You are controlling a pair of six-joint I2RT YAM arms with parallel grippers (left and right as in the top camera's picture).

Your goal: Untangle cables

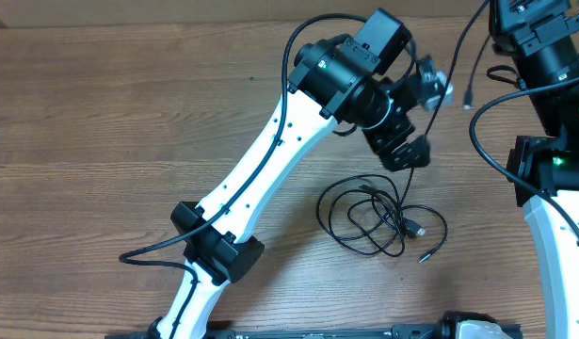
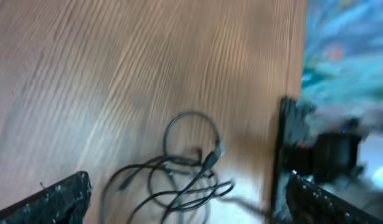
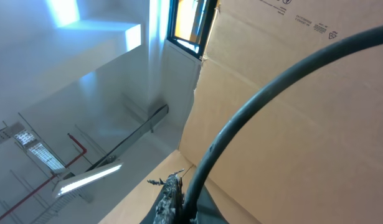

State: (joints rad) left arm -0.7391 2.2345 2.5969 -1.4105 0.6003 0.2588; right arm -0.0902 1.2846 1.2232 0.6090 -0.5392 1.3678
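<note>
A loose tangle of thin black cables [image 1: 378, 218] lies on the wooden table, with small plug ends at its right side. It also shows in the left wrist view [image 2: 182, 177], blurred. My left gripper [image 1: 409, 151] hangs high above the table, beyond the tangle's upper edge; in its own view the left gripper [image 2: 191, 208] is wide open with the cables between and ahead of the fingers. One strand runs up toward it. My right gripper [image 1: 513, 17] is raised at the far right edge. Another thin cable [image 1: 470, 89] with a plug end dangles beside it. In the right wrist view the right gripper [image 3: 175, 202] looks shut on that cable [image 3: 253, 118].
The table's edge and a dark frame [image 2: 284, 155] lie right of the tangle in the left wrist view. A cardboard box [image 3: 303, 74] and the ceiling fill the right wrist view. Thick black arm wires loop near the right arm [image 1: 487, 141].
</note>
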